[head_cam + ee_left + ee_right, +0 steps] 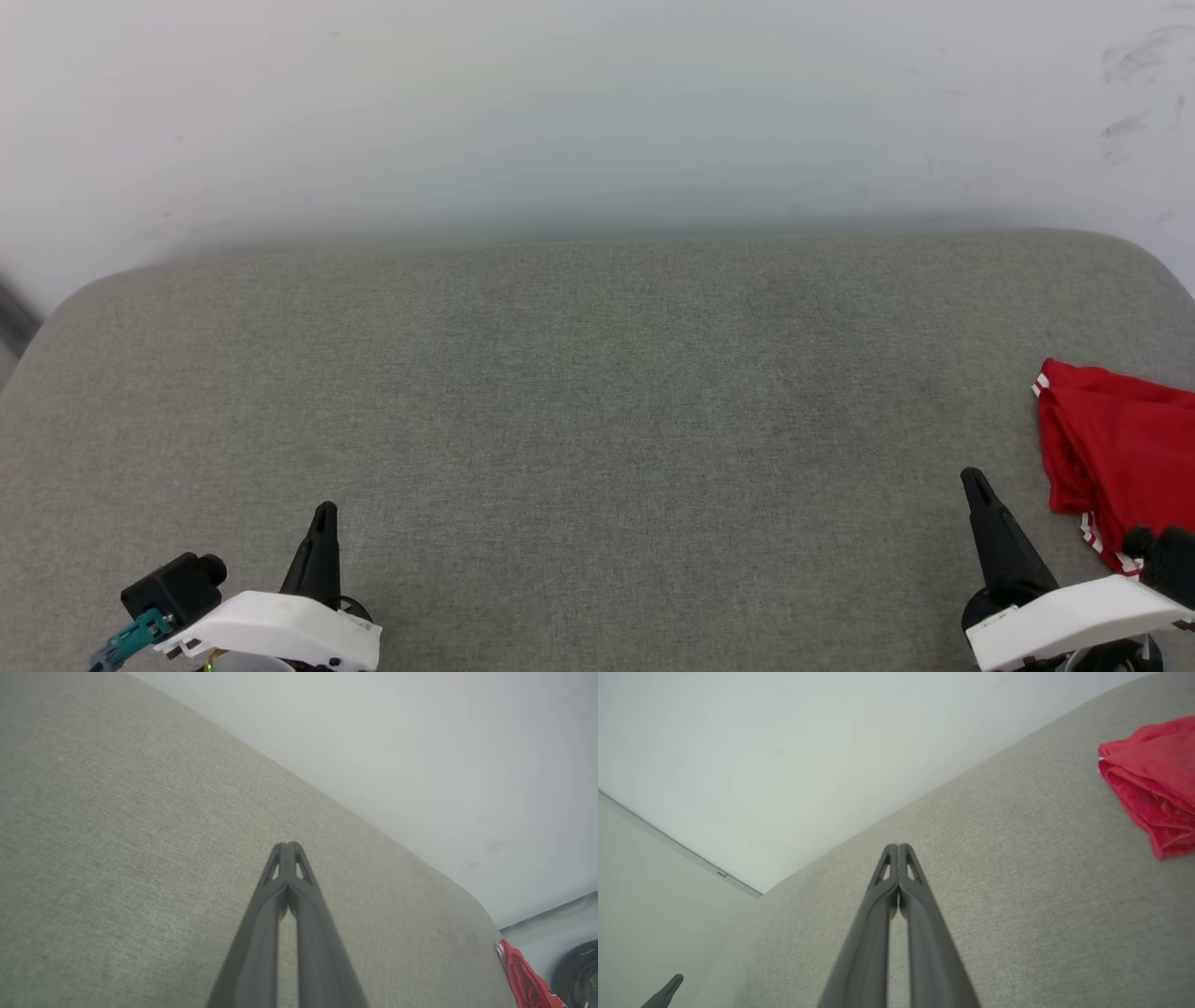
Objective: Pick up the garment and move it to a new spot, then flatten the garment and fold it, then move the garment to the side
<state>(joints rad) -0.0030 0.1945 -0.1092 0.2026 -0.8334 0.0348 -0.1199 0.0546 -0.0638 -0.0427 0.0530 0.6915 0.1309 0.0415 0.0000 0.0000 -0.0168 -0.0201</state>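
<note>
A pale, scuffed wall (597, 112) runs behind the far edge of the bench (597, 420). The bench is a broad padded surface covered in grey woven fabric, with rounded far corners.

The garment (1120, 439) lies on the bench at its right edge, toward the front right corner. It is folded into a compact, layered packet, bright red, with red-and-white stripe trim showing at its far tip and along its near hem. The head view's right border cuts it off, and the right wrist's dark housing covers a little of its near end. The right wrist view shows it (1153, 779) as a folded red packet, and the left wrist view catches a sliver of it (525, 980) by the bench's rim.

The right end effector (973, 478) hovers near the front edge, just left of the garment and apart from it, its two dark fingers pressed together on nothing (898, 847). The left end effector (324, 511) sits near the front left, well apart from the garment, with its fingers likewise together and empty (289, 845).
</note>
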